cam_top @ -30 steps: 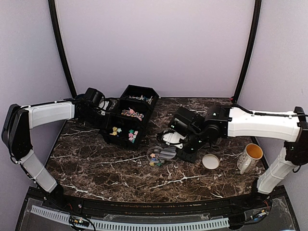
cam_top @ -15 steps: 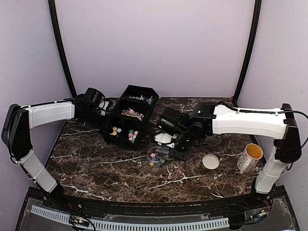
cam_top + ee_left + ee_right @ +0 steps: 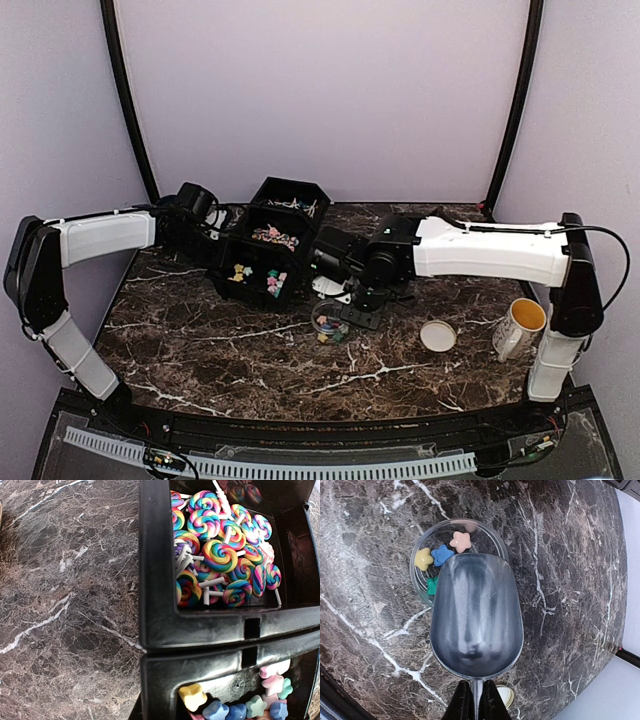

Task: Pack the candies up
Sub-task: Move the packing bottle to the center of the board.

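**Top external view.** Shows a dark marble table [image 3: 200, 350] with a black compartment organizer [image 3: 292, 183] at rear centre-left, its trays stocked with candies [image 3: 270, 236]. Places the left gripper [image 3: 212, 240] against the organizer's left side, closed. Cannot tell from here whether clamped on the wall. Brings the right gripper [image 3: 355, 314] low over the table, just beside a small clear dish [image 3: 316, 318] near the organizer's front right corner. Shows a few more candies inside that dish. Marks a round tan lid [image 3: 437, 336] and a mug [image 3: 520, 325] well apart to the right.

**Left wrist view.** Looks straight down on two organizer compartments. Shows swirled lollipops [image 3: 220, 555] heaped in the upper one and star-shaped candies in the lower. Leaves the fingers out of clear sight.

**Right wrist view.** Shows both fingers [image 3: 462, 702] pinched shut on the thin handle of a metal scoop [image 3: 476, 615]. Presents the scoop bowl empty, lying over the near half of the clear dish. Cannot tell whether touching its rim. Reveals yellow, blue, pink and green stars on the dish floor beyond the scoop's tip.
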`<control>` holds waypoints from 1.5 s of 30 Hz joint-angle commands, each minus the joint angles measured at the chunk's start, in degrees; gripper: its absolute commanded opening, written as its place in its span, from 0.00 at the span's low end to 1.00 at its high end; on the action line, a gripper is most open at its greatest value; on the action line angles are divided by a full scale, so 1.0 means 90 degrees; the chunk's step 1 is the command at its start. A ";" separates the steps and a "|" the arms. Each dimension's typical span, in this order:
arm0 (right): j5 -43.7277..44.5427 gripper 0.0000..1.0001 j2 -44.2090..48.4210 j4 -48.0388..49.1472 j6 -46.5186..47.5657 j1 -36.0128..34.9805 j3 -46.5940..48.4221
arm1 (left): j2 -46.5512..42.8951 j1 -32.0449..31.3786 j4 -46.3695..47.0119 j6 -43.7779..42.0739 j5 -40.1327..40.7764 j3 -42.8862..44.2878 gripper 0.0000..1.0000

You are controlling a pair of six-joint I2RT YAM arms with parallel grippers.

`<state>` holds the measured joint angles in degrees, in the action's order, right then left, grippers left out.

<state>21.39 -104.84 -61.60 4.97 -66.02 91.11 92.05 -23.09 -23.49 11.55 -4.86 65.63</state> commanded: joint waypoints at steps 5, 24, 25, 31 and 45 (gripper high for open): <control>0.0901 0.00 -0.0265 -0.0278 -0.0435 0.0019 0.0286 | -0.0241 -0.0014 0.0967 0.0062 -0.0214 0.0482 0.00; 0.1478 0.00 -0.0203 -0.0103 -0.0597 0.0897 0.0016 | -0.0224 -0.0022 0.0964 0.0116 -0.0362 0.0491 0.00; 0.1486 0.00 -0.0186 -0.0087 -0.0579 0.0917 0.0087 | -0.0226 -0.0022 0.0969 0.0118 -0.0383 0.0484 0.00; 0.0952 0.00 0.0191 0.0055 -0.0371 0.0919 0.0786 | -0.0204 -0.0022 0.0978 0.0130 -0.0482 0.0499 0.00; -0.0392 0.00 0.0308 -0.0026 0.0493 0.0458 0.1732 | -0.0041 -0.0100 0.1041 0.0230 -0.0918 0.0503 0.00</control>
<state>22.11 -100.55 -61.98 6.50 -59.79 104.38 93.78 -23.29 -23.49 12.05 -8.54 65.65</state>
